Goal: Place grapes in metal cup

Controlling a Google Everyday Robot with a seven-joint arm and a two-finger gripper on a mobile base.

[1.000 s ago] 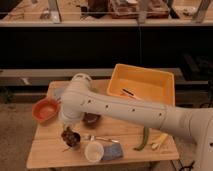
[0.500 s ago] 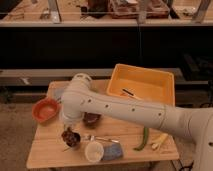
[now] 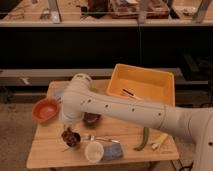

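End effector low over front-left of the worktop, w/ the grapes right at its tip; can't tell if it's gripping or let go; white cup just beside, orange bowl to the left, yellow bin at back, green pepper on the right

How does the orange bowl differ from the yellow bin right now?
The orange bowl is round and small; the yellow bin is rectangular and much larger. The bowl sits at the table's left edge, the bin at the back right. Both are open-topped. The claw hangs over the grapes, between them.
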